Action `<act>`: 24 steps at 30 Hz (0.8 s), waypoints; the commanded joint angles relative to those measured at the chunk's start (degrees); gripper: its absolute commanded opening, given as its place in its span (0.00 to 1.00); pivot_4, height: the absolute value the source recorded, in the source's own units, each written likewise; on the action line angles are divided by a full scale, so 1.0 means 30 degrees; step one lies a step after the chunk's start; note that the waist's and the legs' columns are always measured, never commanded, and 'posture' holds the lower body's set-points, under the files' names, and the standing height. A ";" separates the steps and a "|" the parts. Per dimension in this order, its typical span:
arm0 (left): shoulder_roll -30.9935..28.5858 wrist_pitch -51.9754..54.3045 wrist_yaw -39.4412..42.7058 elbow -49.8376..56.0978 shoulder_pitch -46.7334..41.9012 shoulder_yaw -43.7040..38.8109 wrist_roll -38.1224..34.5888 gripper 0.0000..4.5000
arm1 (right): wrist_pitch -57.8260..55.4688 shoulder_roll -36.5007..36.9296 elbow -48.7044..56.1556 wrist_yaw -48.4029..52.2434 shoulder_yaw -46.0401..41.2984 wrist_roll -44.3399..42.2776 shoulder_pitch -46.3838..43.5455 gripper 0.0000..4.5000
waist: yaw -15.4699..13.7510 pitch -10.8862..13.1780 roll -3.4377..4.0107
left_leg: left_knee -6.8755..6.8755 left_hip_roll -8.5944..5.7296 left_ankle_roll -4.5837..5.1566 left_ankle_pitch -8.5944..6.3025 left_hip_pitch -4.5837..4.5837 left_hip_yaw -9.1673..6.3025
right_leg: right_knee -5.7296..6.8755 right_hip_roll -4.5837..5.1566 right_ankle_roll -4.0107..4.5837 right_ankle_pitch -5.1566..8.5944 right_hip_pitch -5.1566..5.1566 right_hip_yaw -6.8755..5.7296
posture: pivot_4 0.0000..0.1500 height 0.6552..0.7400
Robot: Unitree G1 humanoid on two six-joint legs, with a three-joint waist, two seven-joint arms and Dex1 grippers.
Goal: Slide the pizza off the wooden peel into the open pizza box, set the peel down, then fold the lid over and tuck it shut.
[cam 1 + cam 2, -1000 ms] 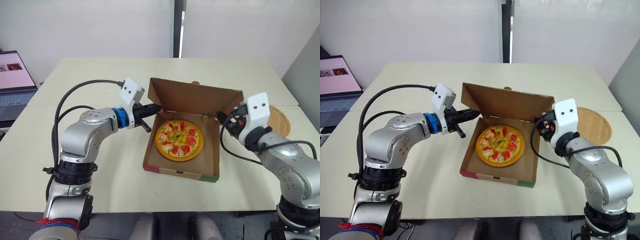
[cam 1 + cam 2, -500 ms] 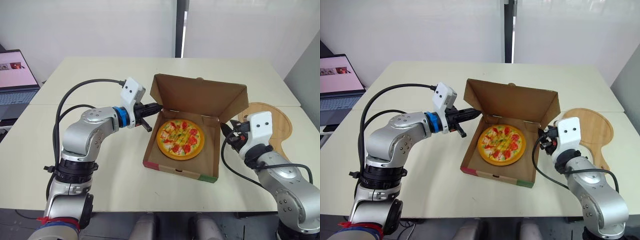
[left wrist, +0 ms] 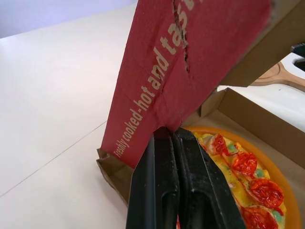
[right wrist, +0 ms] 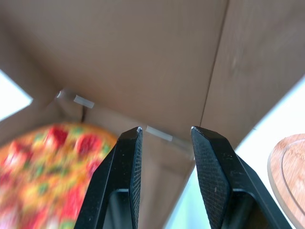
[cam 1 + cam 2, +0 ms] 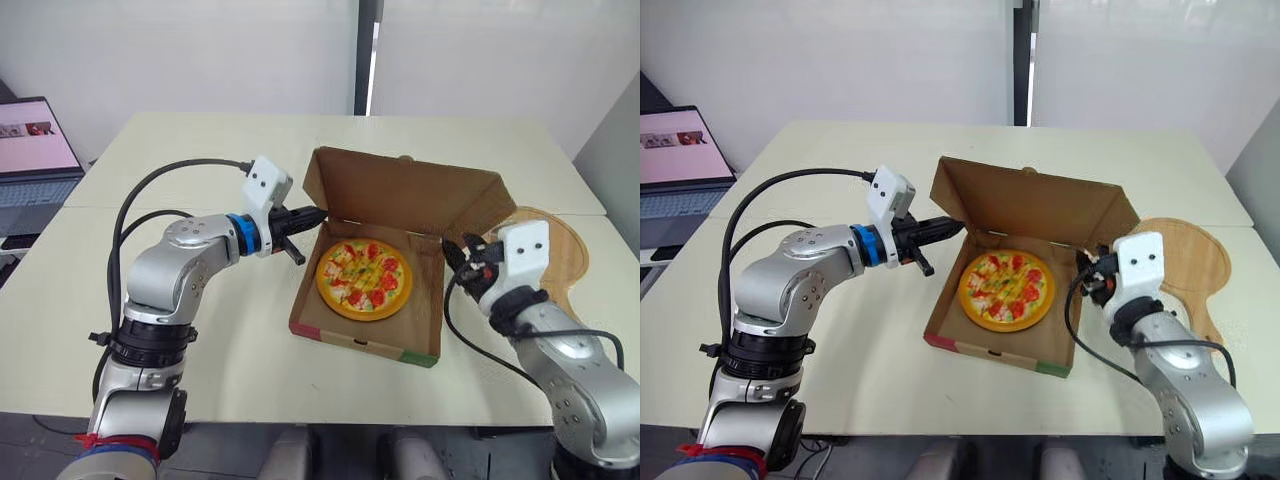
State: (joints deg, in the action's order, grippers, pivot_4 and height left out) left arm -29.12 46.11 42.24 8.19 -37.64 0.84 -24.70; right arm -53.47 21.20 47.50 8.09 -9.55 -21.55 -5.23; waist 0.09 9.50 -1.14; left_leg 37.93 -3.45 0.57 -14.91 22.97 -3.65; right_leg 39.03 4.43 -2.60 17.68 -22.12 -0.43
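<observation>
The pizza (image 5: 363,279) lies in the cardboard pizza box (image 5: 345,338), whose lid (image 5: 405,193) stands half raised and leans forward over it. My left gripper (image 5: 318,213) is shut on the lid's left side flap (image 3: 157,95), which is red with printed letters on its outer face. My right gripper (image 5: 452,249) is open by the box's right wall, under the lid's right corner, with the brown inside of the lid (image 4: 143,57) ahead of its fingers. The round wooden peel (image 5: 561,252) lies flat on the table to the right of the box.
An open laptop (image 5: 28,150) sits at the table's far left edge. A seam runs across the cream table (image 5: 200,380) behind the box. Bare tabletop lies in front of the box and to its left.
My right gripper stayed near the lid's right corner, beside the box's right wall. The left gripper stayed clamped on the flap.
</observation>
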 commanded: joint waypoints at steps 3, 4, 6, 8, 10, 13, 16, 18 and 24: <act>-0.0064 -0.0272 0.0179 0.0502 -0.0184 -0.0028 -0.0249 0.00 | 0.0353 0.0658 0.0621 0.0492 -0.1771 -0.0231 0.0213 0.39 | 0.0015 0.0000 0.0000 | -0.0001 0.0009 0.0043 -0.0024 -0.0009 -0.0004 | 0.0003 -0.0006 0.0000 0.0000 0.0000 0.0000 | 1.00 0.86; -0.0046 -0.0244 0.0173 0.0513 -0.0213 -0.0004 -0.0258 0.00 | 0.0417 0.0603 0.0603 0.0445 -0.1802 -0.0210 0.0141 0.39 | 0.0016 0.0000 0.0000 | -0.0005 0.0011 0.0042 -0.0024 -0.0011 -0.0008 | 0.0007 -0.0008 0.0000 0.0000 -0.0001 0.0000 | 1.00 0.86; -0.0023 -0.0212 0.0172 0.0509 -0.0268 0.0030 -0.0268 0.00 | 0.0503 0.0318 0.0393 0.0157 -0.1861 -0.0146 -0.0272 0.39 | 0.0034 0.0000 0.0000 | -0.0005 0.0014 0.0035 -0.0021 -0.0011 -0.0011 | 0.0009 -0.0010 0.0000 0.0000 -0.0002 0.0001 | 1.00 0.86; -0.0022 -0.0196 0.0183 0.0493 -0.0324 0.0053 -0.0269 0.00 | 0.0540 0.0079 0.0070 -0.0125 -0.1763 -0.0051 -0.0896 0.39 | 0.0043 0.0000 0.0000 | -0.0004 0.0013 0.0024 -0.0014 -0.0010 -0.0007 | 0.0009 -0.0010 0.0001 0.0000 -0.0006 0.0007 | 1.00 0.86; -0.0020 -0.0140 0.0165 0.0528 -0.0358 0.0052 -0.0293 0.00 | 0.0491 -0.0069 -0.0119 -0.0212 -0.1594 -0.0057 -0.1389 0.39 | 0.0032 0.0000 0.0000 | -0.0002 0.0010 0.0017 -0.0010 -0.0010 -0.0008 | 0.0009 -0.0010 0.0001 0.0000 -0.0006 0.0004 | 1.00 0.86; -0.0039 -0.0067 0.0128 0.0650 -0.0331 0.0056 -0.0325 0.00 | 0.0376 -0.0288 -0.0274 -0.0307 -0.1299 -0.0146 -0.1930 0.39 | 0.0017 0.0000 0.0000 | -0.0003 0.0010 -0.0006 0.0004 -0.0008 -0.0010 | 0.0009 -0.0009 0.0001 0.0000 -0.0005 0.0001 | 1.00 0.86; -0.0069 0.0027 0.0078 0.0783 -0.0313 0.0020 -0.0360 0.00 | 0.0145 -0.0495 -0.0328 -0.0521 -0.1140 -0.0129 -0.2342 0.30 | 0.0010 0.0000 0.0000 | -0.0002 0.0008 -0.0007 0.0004 -0.0004 -0.0009 | 0.0009 -0.0007 0.0000 0.0000 -0.0005 0.0001 | 1.00 0.86; -0.0123 0.0213 0.0009 0.0977 -0.0320 -0.0088 -0.0453 0.00 | -0.0442 -0.0693 0.0020 -0.0816 -0.0953 -0.0200 -0.2650 0.18 | 0.0019 0.0000 0.0000 | 0.0000 0.0007 -0.0007 0.0004 -0.0004 -0.0006 | 0.0009 -0.0006 0.0001 0.0000 -0.0006 0.0004 | 1.00 0.86; -0.0043 0.0651 -0.0229 0.1304 -0.0458 -0.0222 -0.0599 0.00 | -0.2344 -0.1267 0.0276 -0.2079 -0.0285 0.0026 -0.4484 0.00 | 0.0046 0.0000 0.0001 | -0.0003 0.0009 -0.0008 0.0004 -0.0006 -0.0009 | 0.0014 -0.0008 0.0001 0.0000 -0.0016 0.0005 | 1.00 0.86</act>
State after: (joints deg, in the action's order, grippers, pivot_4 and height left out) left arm -29.30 48.25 41.61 9.16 -37.78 0.58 -25.08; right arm -59.86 17.43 45.96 2.55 -10.92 -21.45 -16.92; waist 0.23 9.50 -1.14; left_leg 37.92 -3.42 0.55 -14.90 22.95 -3.67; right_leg 39.08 4.41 -2.60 17.68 -22.18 -0.40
